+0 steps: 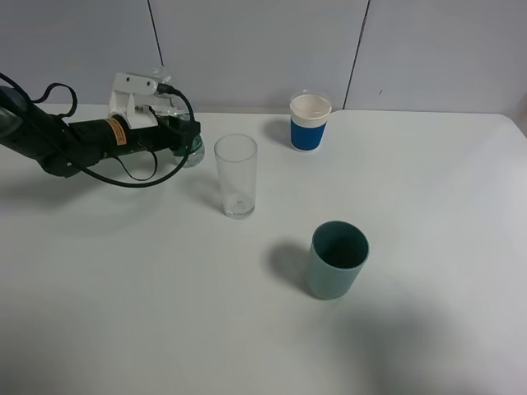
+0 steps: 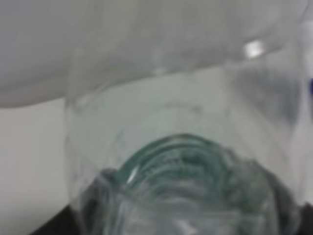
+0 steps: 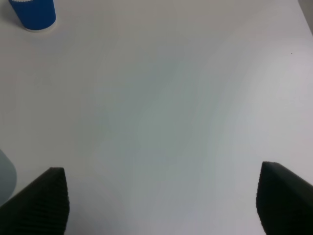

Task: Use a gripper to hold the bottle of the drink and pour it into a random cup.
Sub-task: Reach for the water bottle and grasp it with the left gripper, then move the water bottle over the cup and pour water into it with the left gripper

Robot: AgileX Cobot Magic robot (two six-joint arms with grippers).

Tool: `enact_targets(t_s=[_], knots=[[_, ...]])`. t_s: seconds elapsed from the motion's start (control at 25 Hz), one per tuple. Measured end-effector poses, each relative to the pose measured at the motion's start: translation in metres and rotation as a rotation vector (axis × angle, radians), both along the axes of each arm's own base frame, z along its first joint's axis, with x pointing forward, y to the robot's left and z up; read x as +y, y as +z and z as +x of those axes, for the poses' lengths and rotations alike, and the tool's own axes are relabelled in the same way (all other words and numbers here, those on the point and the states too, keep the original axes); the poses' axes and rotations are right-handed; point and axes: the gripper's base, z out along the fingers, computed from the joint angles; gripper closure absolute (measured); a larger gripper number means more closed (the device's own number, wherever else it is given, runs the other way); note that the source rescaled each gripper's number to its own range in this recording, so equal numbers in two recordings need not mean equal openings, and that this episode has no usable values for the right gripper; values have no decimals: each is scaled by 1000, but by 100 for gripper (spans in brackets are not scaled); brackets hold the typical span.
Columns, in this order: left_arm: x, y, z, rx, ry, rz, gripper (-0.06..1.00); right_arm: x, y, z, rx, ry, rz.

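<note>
Left gripper (image 1: pixel 186 138): jaws closed in on the bottle (image 1: pixel 196 151), clamped across its body. From the high camera I see the arm lying low and reaching in from the left edge, and the bottle's green label band just past the end of the gripper. The jaws themselves are mostly hidden behind the white wrist mount and the cables. In the left wrist view the bottle (image 2: pixel 181 147) fills nearly the whole picture, blurred and very close, with clear ribbed plastic and a greenish tint low down. I cannot make out the level of the drink inside, nor whether the bottle's base rests on the table (image 1: pixel 148 313) or hangs just off it. The bottle sits at the far left of the table, near the back wall. The tall clear glass (image 1: pixel 236 175) stands upright just to the right of the bottle, near it but apart. Right gripper (image 3: pixel 161 200): wide apart, holding nothing; its dark ribbed fingertips (image 3: pixel 41 200) sit at either side of the wrist view, with only bare table between them. Paper cup with a blue sleeve (image 1: pixel 310 122) stands at the back, right of the glass. A grey-green cup (image 1: pixel 336 259) stands nearer the front, well apart from both.
</note>
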Motion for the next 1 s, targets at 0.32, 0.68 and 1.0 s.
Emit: enact_targets(t_s=[0.32, 0.68, 1.0], knots=[[0, 0, 0, 7, -3, -10, 91, 0, 0, 0, 0, 0, 0], [1, 7, 0, 1, -3, 48, 91, 0, 0, 0, 0, 0, 0], [4, 47, -2, -63, 0, 144, 91, 0, 0, 0, 0, 0, 0]])
